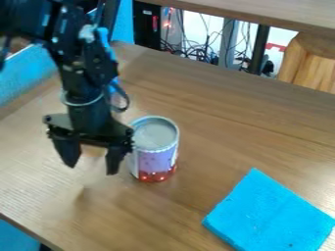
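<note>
Closest to us, at the lower right, we see a flat, bright-blue square cloth-like piece [270, 213] on the brown wood-grained bench [196, 206]. Farther back, near the middle, we find an upright cylindrical can [154, 149] with a grey top and a purple-and-red side. Just beside it, on our left, hangs the black two-finger hand [91, 167], released, its fingers spread with nothing between them.
</note>
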